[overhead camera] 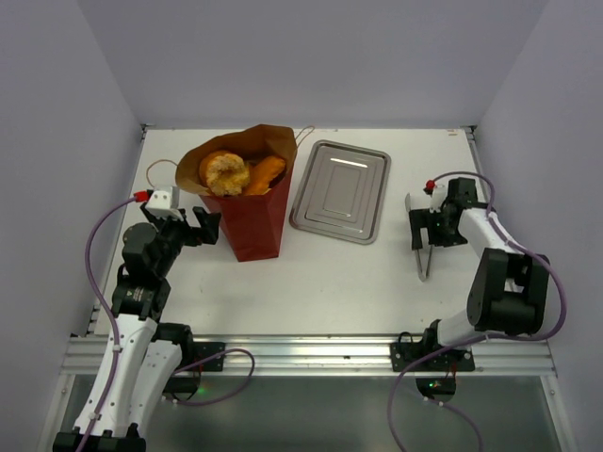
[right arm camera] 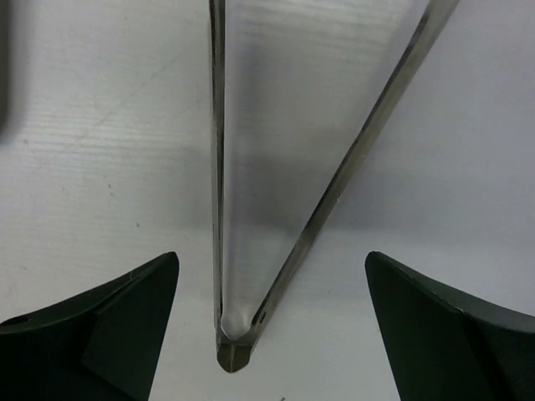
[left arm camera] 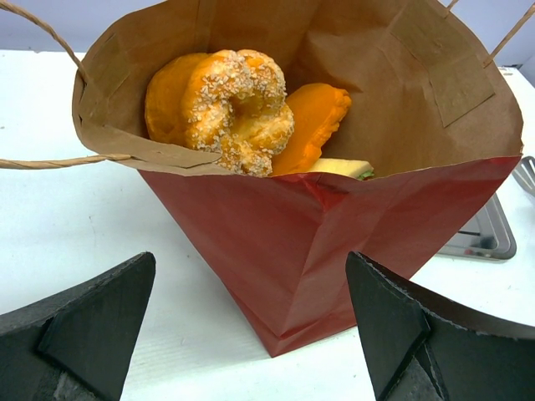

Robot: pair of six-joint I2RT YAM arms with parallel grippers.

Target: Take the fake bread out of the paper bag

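**Right claw astride tongs, all bread in the bag**

Right claw: fingers wide apart, nothing gripped. Tongs lie flat on the worktop between them, touching neither finger, hinge end toward the wrist.

Left claw: also wide apart and empty, just beside the lower left side of the paper bag.

Fake bread is inside the bag, piled up to the rim. A seeded ring bun sits on top, orange pieces behind it, and a pale sandwich edge shows lower down. Tray has nothing on it and sits between the bag and the right arm.

My read: step 1 is getting the top piece out. Notes:

- Bag looks tall and light, so it will likely tip or drag. Clamp the left claw on the near wall or rim before anything reaches in.
- If using the tongs, close on both arms partway along, not at the hinge, or the tips won't squeeze.
- Take the ring bun first, since it is highest and least buried.
- Lift straight up, clear of the rim and the cord handles, then go sideways.
- Right arm is well apart from the bag, so route above the tray, not across it low.
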